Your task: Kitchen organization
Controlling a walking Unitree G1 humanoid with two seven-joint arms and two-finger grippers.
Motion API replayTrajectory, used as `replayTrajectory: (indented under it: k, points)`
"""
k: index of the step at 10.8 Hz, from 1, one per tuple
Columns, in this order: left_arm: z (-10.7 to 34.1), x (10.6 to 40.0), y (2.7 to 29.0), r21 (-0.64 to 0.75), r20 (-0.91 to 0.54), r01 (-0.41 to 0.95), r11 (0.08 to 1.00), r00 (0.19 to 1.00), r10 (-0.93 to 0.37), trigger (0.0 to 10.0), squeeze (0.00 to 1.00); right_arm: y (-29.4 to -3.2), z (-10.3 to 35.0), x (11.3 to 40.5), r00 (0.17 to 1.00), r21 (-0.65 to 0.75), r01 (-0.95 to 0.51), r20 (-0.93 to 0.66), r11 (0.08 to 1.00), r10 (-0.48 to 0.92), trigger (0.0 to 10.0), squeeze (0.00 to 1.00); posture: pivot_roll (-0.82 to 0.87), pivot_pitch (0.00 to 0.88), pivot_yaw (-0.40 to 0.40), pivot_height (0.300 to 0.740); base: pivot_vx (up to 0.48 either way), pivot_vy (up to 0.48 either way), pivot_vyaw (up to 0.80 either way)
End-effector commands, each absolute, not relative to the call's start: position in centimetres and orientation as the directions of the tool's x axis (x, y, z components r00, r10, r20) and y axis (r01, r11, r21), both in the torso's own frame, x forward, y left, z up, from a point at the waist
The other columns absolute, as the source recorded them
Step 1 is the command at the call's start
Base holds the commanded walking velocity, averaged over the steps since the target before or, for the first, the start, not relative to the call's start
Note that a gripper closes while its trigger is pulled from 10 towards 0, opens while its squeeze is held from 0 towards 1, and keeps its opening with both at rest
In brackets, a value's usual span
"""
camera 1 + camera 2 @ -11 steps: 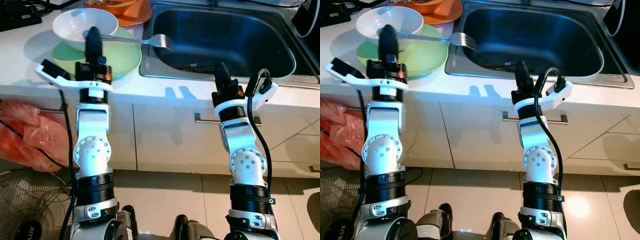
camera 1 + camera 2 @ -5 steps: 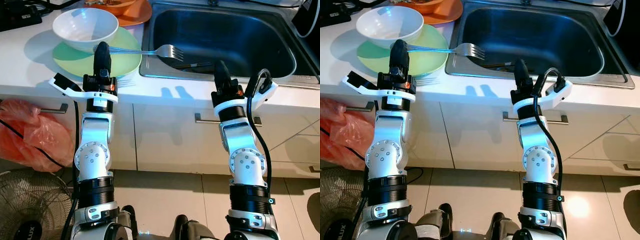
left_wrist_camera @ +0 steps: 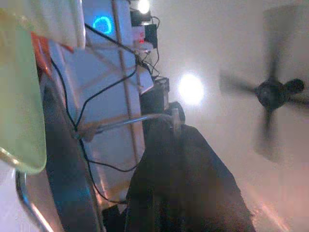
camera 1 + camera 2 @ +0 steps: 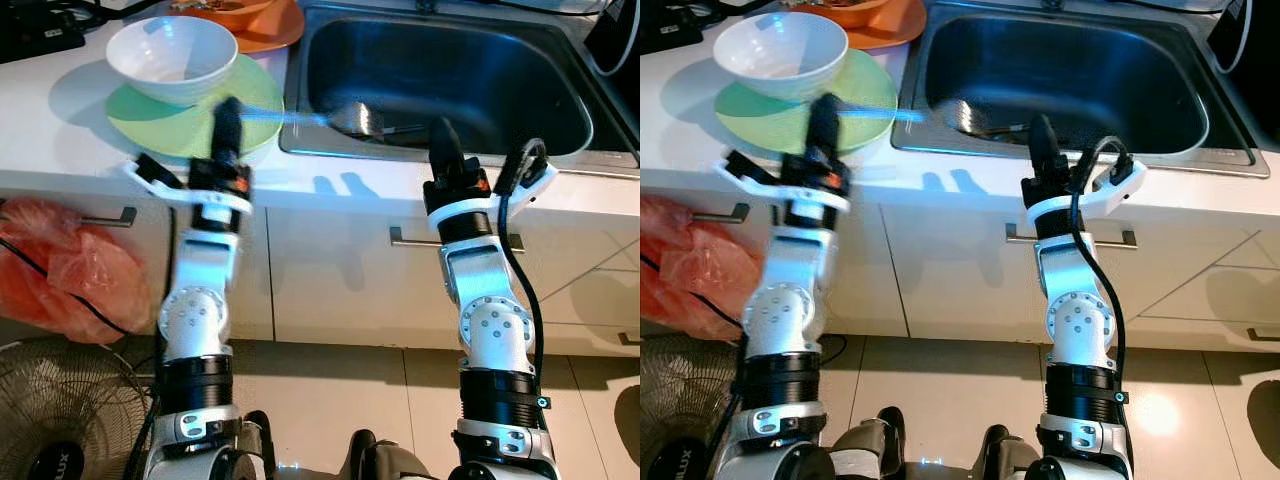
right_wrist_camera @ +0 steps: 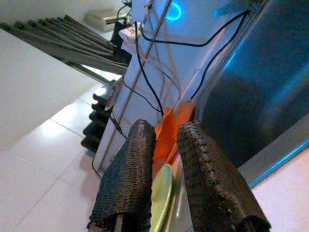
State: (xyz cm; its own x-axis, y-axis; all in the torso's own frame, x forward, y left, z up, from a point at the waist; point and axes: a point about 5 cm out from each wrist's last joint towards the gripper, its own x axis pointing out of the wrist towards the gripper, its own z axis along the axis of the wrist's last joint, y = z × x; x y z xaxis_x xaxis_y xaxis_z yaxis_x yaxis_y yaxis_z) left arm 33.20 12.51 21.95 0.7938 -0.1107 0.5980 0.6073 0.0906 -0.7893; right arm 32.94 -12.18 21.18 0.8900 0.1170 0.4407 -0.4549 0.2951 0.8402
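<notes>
My left gripper [image 4: 228,112] is clamped on the handle of a fork [image 4: 355,118], whose blurred tines reach over the left rim of the sink [image 4: 560,90]. My right gripper [image 4: 441,140] holds nothing, fingers slightly parted, at the near rim. The bowl [image 4: 170,55] sits on the green plate [image 4: 150,125], far left. In my judgement the fork is in transit to the sink; next I must carry it over the basin and release.

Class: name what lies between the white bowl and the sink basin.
In the left eye view, the green plate under the white bowl, then the sink's steel rim; a blurred fork crosses it.
</notes>
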Motion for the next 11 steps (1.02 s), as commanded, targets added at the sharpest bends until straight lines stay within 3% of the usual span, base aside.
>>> replayTrajectory:
  k: [1, 2, 3, 11]
  points:
    - [21.61, 32.88, 10.33, -0.794, 0.602, 0.607, 0.009, 0.789, -0.122, 10.0, 0.0, -11.51, 20.64, 32.68, 0.895, 0.863, -0.446, 0.435, 0.237, 0.102, 10.0, 0.0, 0.1, 0.185, -0.051, 0.74, 0.0, 0.0, 0.0]
    - [21.28, 32.97, 10.14, -0.8, 0.595, 0.6, 0.0, 0.794, -0.126, 10.0, 0.0, -11.48, 20.42, 32.7, 0.896, 0.864, -0.444, 0.431, 0.238, 0.105, 10.0, 0.0, 0.1, 0.188, -0.054, 0.74, 0.0, 0.0, 0.0]
    - [20.89, 33.14, 10.09, -0.808, 0.586, 0.589, -0.014, 0.801, -0.122, 10.0, 0.0, -11.46, 19.95, 32.77, 0.902, 0.869, -0.432, 0.418, 0.242, 0.111, 10.0, 1.0, 0.1, 0.191, -0.055, 0.74, 0.0, 0.0, 0.0]
    - [21.06, 33.49, 9.71, -0.801, 0.598, 0.593, -0.077, 0.794, -0.109, 10.0, 0.0, -11.38, 19.9, 32.76, 0.9, 0.88, -0.436, 0.423, 0.186, 0.109, 10.0, 1.0, 0.1, 0.202, -0.06, 0.74, 0.0, 0.0, 0.0]
